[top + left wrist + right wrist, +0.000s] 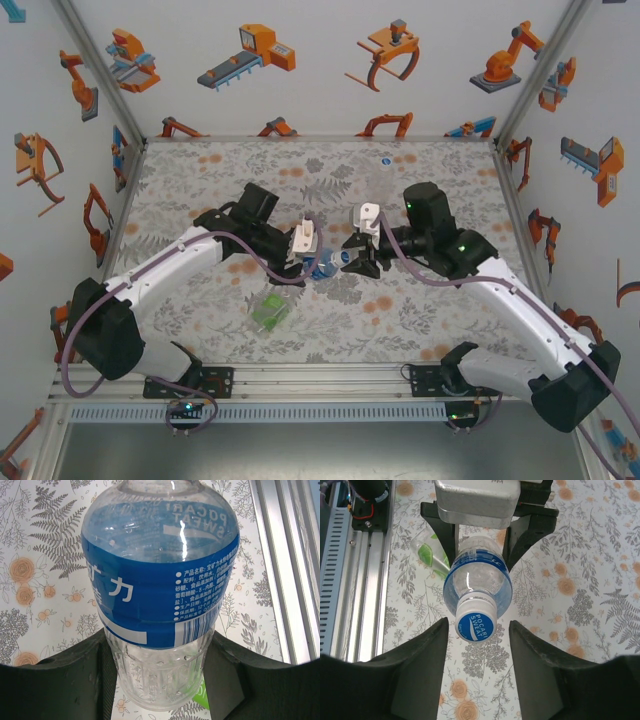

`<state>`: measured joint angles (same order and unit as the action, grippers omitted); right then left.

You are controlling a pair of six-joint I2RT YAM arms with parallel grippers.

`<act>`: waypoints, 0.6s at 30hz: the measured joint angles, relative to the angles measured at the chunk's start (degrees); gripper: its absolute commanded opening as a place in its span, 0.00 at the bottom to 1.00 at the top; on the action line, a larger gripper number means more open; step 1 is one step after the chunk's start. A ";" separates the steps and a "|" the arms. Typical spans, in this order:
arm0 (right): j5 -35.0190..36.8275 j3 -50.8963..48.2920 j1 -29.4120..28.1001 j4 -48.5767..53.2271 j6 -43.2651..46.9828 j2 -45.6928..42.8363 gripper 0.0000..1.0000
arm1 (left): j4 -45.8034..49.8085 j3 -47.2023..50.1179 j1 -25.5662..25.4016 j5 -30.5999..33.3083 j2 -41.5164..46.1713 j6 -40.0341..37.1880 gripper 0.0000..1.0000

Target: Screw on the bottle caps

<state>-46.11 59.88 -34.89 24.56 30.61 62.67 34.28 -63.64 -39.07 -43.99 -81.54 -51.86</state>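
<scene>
The left claw (160, 677) pinches the blue-label bottle (160, 595) by its clear lower body and holds it on its side over the middle of the flowered desk (430, 320), with the neck pointing at the right claw (479, 626). That claw is spread, with one finger on each side of the white cap (474, 626) sitting on the bottle's neck and a gap on both sides. A green-label bottle (268, 312) lies on the desk nearer, left of the middle
</scene>
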 measured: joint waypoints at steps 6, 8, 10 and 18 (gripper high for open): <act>-0.39 -0.20 0.02 -0.42 0.13 0.04 0.09 | 0.35 -0.02 0.00 0.04 0.00 0.00 0.00; -0.37 -0.70 0.07 -1.20 -0.92 0.02 0.05 | 0.87 -0.02 0.09 0.15 0.00 -0.02 0.00; -0.11 -1.60 0.13 -2.64 -4.07 -0.02 0.01 | 1.49 -0.02 0.11 0.68 0.00 -0.02 0.00; 6.25 -4.11 0.26 -8.57 -37.68 0.87 0.00 | 2.36 0.02 0.61 3.37 0.00 0.48 0.00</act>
<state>-39.86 55.77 -34.63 15.99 -7.07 63.55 36.64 -63.61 -38.46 -40.62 -81.54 -51.37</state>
